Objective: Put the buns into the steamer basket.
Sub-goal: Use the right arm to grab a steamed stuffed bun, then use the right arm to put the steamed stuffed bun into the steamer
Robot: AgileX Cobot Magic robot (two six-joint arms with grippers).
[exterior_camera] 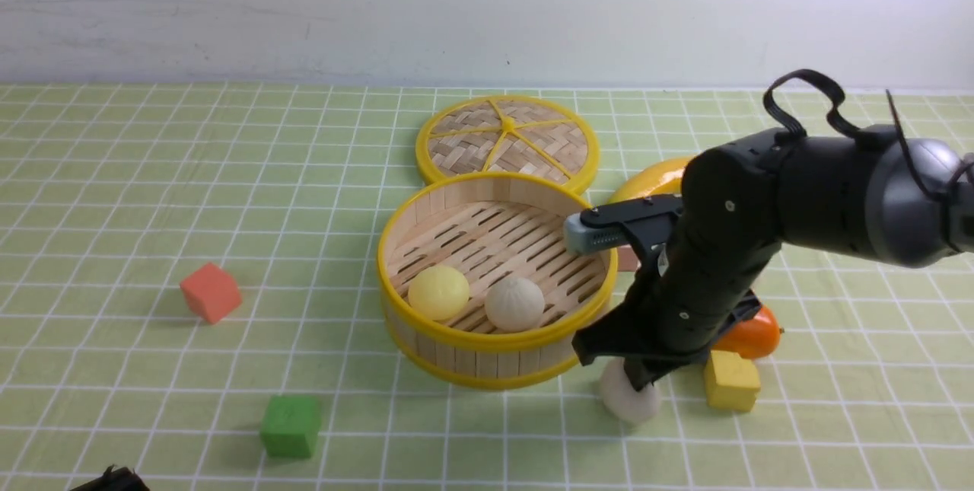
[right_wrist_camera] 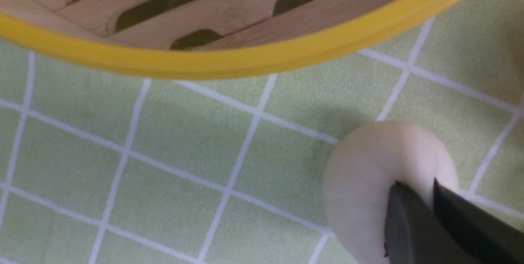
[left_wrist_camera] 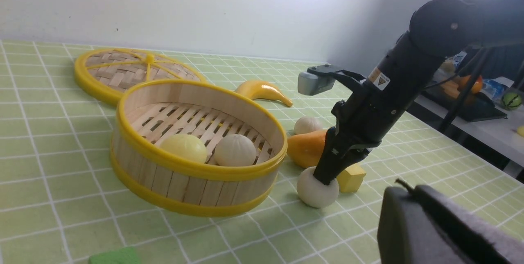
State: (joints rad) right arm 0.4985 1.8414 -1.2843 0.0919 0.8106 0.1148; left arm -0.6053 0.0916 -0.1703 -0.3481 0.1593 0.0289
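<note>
Right claw (left_wrist_camera: 322, 179) is pinching together on top of the bun (left_wrist_camera: 317, 194) that's sitting on the counter (exterior_camera: 114, 209) just beside the basket (left_wrist_camera: 196, 170), probably grabbing it to join the two buns (exterior_camera: 439, 292) (exterior_camera: 514, 304) lying inside, while left claw (left_wrist_camera: 417, 215) is idling closed.

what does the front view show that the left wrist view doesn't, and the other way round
Only the front view: the red cube, left of the steamer basket.

Only the left wrist view: a fourth bun on the table behind the orange mango; the right arm hides it in the front view.

Both: the steamer basket holding a pale yellow bun and an off-white bun, the lid, the yellow cube, and the right gripper pinching a third bun beside the basket.
</note>
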